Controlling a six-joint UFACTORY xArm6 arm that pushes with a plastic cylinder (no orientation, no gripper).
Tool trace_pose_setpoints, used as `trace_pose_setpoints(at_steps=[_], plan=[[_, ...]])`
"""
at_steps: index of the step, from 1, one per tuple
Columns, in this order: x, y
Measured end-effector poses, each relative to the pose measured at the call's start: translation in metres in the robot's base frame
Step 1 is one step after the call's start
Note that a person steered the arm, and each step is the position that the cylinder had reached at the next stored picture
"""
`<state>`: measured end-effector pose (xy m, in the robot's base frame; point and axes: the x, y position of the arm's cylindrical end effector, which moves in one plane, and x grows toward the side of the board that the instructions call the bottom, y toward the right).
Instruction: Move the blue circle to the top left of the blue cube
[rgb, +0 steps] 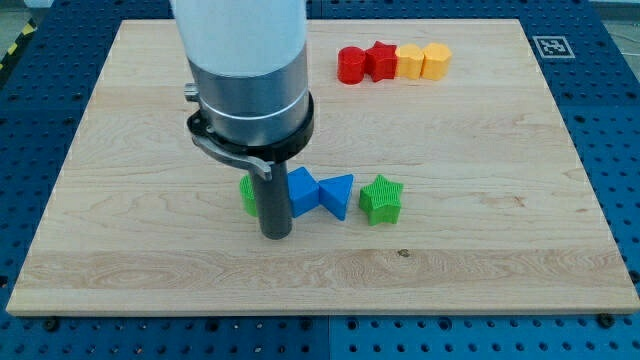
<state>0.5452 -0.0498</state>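
My tip (276, 234) is a bare rod end with no jaws to open or close, and it grips nothing; it rests on the board (480, 270) a little toward the view's left of centre and nearer the bottom edge than the top. Just to its right, touching or nearly touching the rod, sits the blue cube (302, 192), and against the cube's right side lies a blue triangle (339, 195), the two meeting corner to corner. Just left of the rod a green block (246, 195) peeks out, mostly hidden behind it, so its shape cannot be told. A short way to the right of the triangle, apart from it, stands a green star (381, 199). No blue circle can be made out anywhere; if it is on the board, the arm's wide grey-and-white body (248, 70) hides it, since that body covers much of the upper left part. Well apart from all this, near the top edge and toward the top right corner, four blocks stand in a touching row: a red cylinder (351, 65), a red star (380, 60), a yellow block (409, 62) and a yellow cylinder-like block (436, 60).
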Motion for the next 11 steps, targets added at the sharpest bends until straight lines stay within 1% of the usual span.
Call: trace_pose_setpoints(at_steps=[1,2,3,9,10,11], plan=[[0.000,0.000],[-0.002,-0.016],[-0.007,-0.019],[-0.042,-0.023],[-0.047,-0.018],[-0.038,0.006]])
